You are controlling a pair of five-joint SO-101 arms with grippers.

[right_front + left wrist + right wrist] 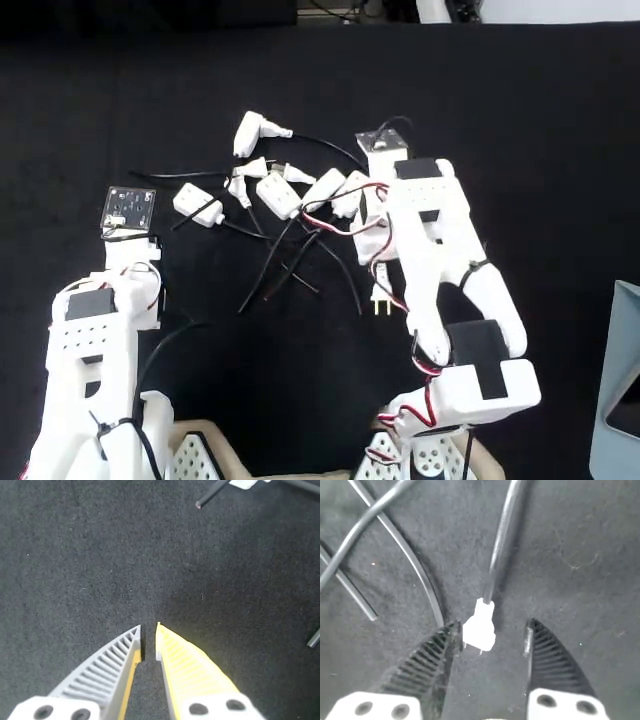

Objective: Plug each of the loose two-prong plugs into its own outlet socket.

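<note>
- Between the fingers of the right gripper (492, 624) lies a white plug (479, 630), flat on the black counter (75, 555).
- This gripper is spread wide and grasps nothing. The plug sits just beside one finger (437, 650) and well clear of the other.
- The plug's long axis runs in line with the fingers. Its cord (500, 545) leads straight away from the gripper, and its prongs seem to point back toward the wrist.
- So a squeeze would likely pinch the plug across its width, though the gripper looks off-centre to it.
- The left gripper (149, 627) is pinched nearly closed on nothing, over bare counter well apart from the plug.
- The right arm is plainly the nearer one to the plug.
- From above, the right arm (425, 230) ends at the edge of the white sockets (278, 194), and the left arm (100, 320) stands off to their other side.
</note>
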